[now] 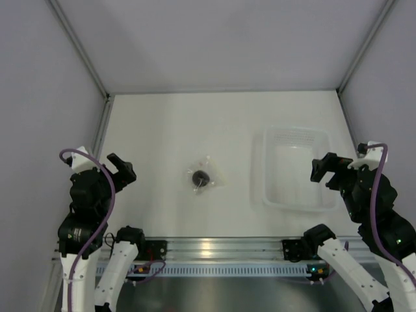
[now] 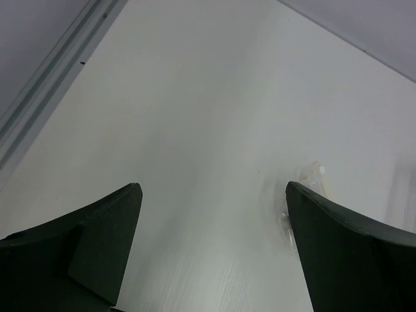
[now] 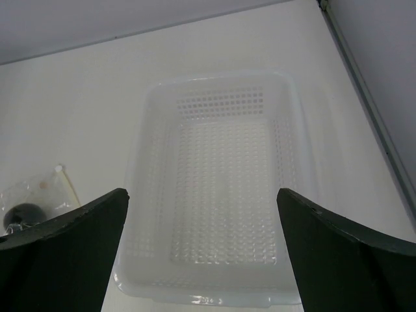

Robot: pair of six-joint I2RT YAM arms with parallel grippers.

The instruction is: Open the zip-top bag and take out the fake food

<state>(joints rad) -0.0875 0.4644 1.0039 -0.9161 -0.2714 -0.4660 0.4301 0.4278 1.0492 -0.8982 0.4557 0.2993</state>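
Note:
The small clear zip-top bag (image 1: 205,176) lies flat on the white table near the middle, with the dark round fake food (image 1: 200,177) inside it. In the right wrist view the bag (image 3: 39,195) and the ball (image 3: 23,213) show at the left edge, partly hidden by a finger. A corner of the bag (image 2: 316,177) peeks past the right finger in the left wrist view. My left gripper (image 1: 121,168) is open and empty, well left of the bag. My right gripper (image 1: 323,169) is open and empty, raised over the tub's right side.
A white translucent perforated tub (image 1: 294,170) stands empty right of the bag; it fills the right wrist view (image 3: 218,188). Grey walls enclose the table on the left, back and right. An aluminium rail (image 1: 214,247) runs along the near edge.

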